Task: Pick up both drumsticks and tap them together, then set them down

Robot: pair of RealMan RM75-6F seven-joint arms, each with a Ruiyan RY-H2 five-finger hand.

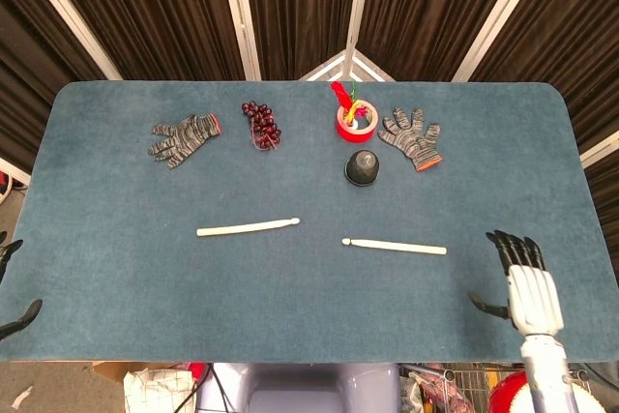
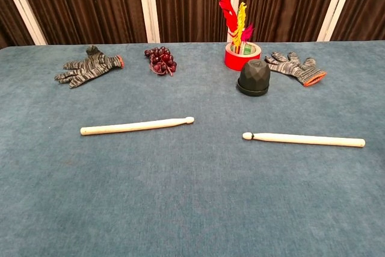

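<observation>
1. Progress: nothing done yet, by my read. Both drumsticks lie flat on the tabletop (image 1: 116, 297), neither one held or touched.
2. Right hand (image 1: 522, 289): at the near right edge of the tabletop in the head view, palm down, fingers (image 1: 511, 247) apart and pointing away from the robot, holding nothing. Not visible in the chest view.
3. Right drumstick (image 1: 395, 246): lies to the left of those fingers, butt end nearest them with a clear gap, tip pointing away toward the middle. Chest view shows the same stick (image 2: 304, 139) flat, w/ nothing around it.
4. Left hand (image 1: 12, 287): only a couple of dark fingertips show at the left edge of the head view, well above the tabletop. They look spread w/ nothing between them, but too little shows, so I cannot tell its state for sure.
5. Left drumstick (image 1: 248, 227): well apart from those fingertips, toward the middle, tip pointing at the other stick's tip. Flat in the chest view too (image 2: 137, 126).
6. Left to do (judgement): all of it. Reach each hand to its stick, grasp both, lift, tap together, set back down. Right hand looks nearer its stick, so prob the first grasp.
7. Risk: sticks are thin and round, lying flat, so could roll when fingers close on them.
</observation>
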